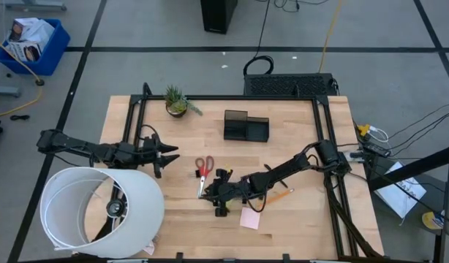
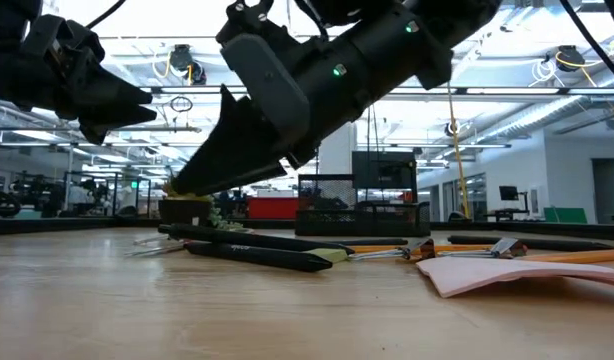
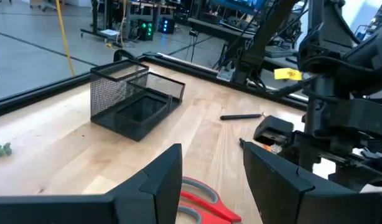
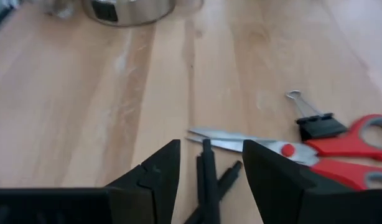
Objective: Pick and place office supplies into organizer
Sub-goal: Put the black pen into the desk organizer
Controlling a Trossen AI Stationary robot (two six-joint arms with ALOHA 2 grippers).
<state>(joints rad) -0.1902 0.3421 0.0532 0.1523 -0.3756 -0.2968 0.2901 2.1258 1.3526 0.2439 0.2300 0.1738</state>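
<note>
My right gripper hangs open, tilted down over the table's middle. In the right wrist view its fingers stand on either side of thin black pens without touching them. The red-handled scissors and a black binder clip lie flat just beside. In the low view the fingertips stay above the pens. The pink sticky-note pad and an orange pencil lie near the right arm. The dark organizer stands toward the far edge. My left gripper waits open, left of the scissors.
A large white cylinder lies at the near left corner, under the left arm. A small potted plant stands at the far edge, left of the organizer. Another black pen lies on bare wood between organizer and right arm.
</note>
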